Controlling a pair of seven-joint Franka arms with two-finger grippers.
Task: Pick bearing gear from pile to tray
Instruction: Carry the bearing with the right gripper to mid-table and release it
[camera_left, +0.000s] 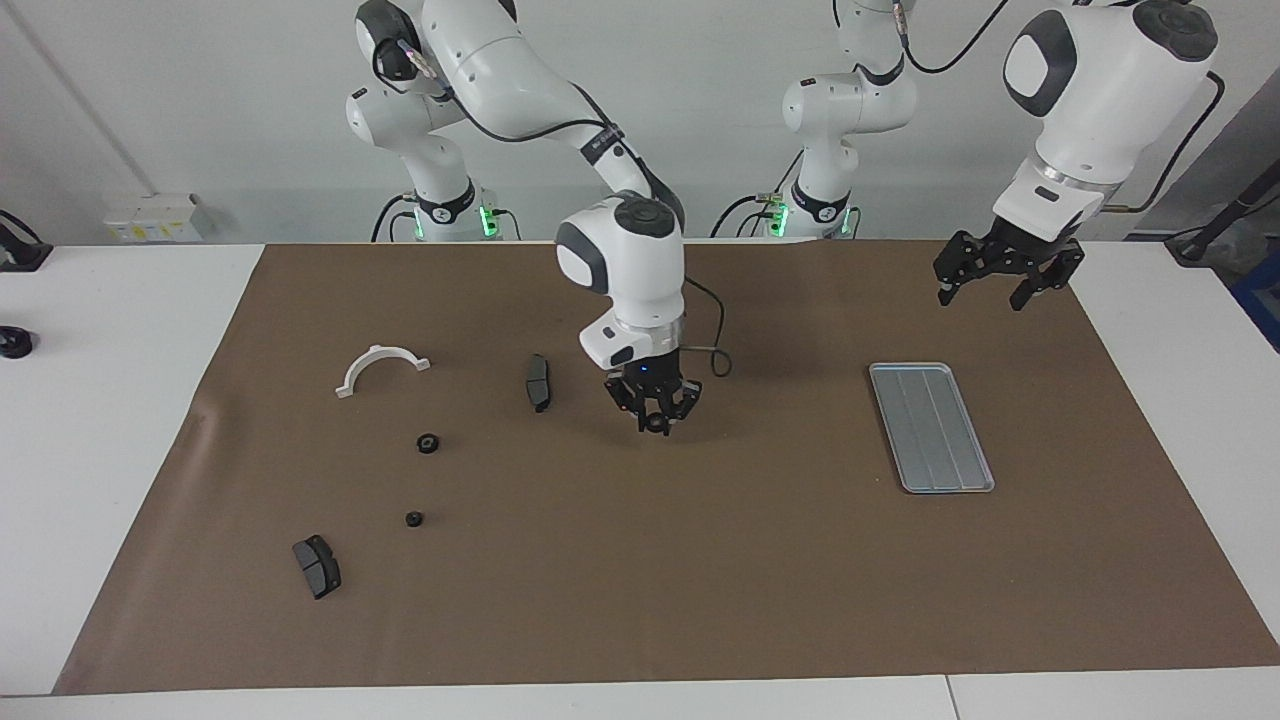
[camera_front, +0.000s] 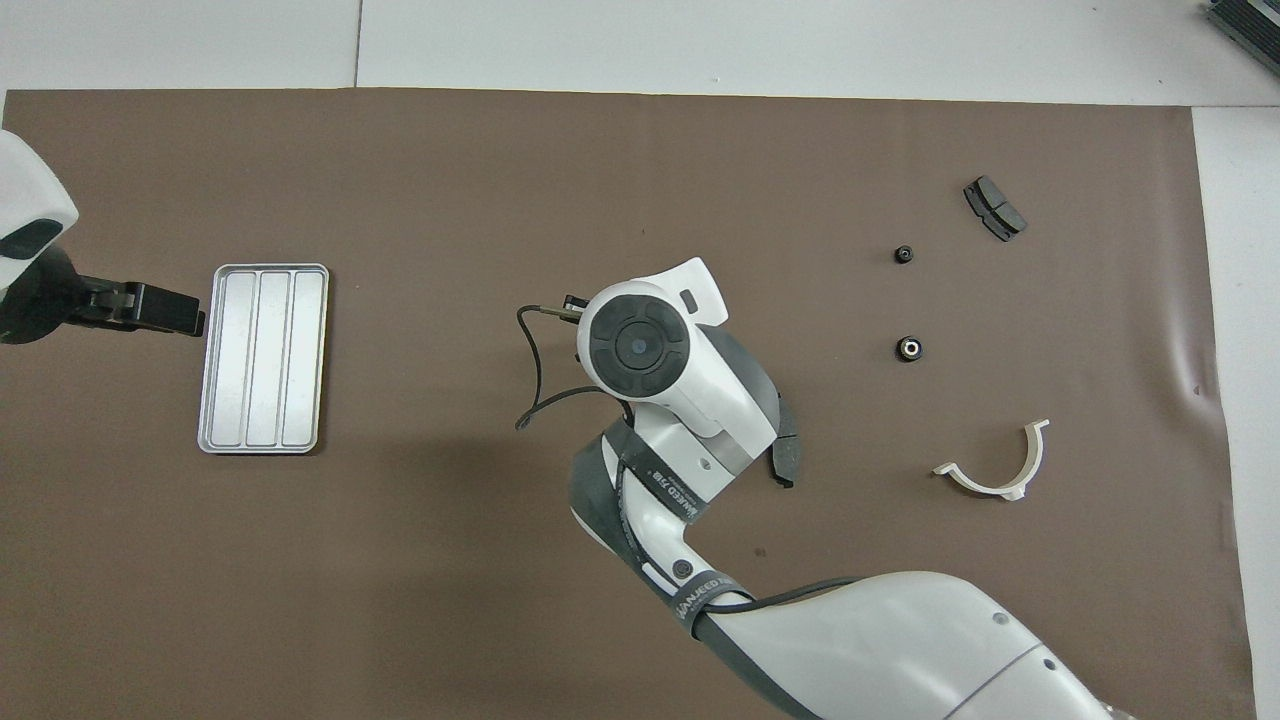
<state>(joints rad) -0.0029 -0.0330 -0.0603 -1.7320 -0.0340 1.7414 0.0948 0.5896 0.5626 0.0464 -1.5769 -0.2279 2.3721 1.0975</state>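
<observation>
Left hand (camera_front: 185, 323) hangs just beside the tray (camera_front: 213, 360).
</observation>
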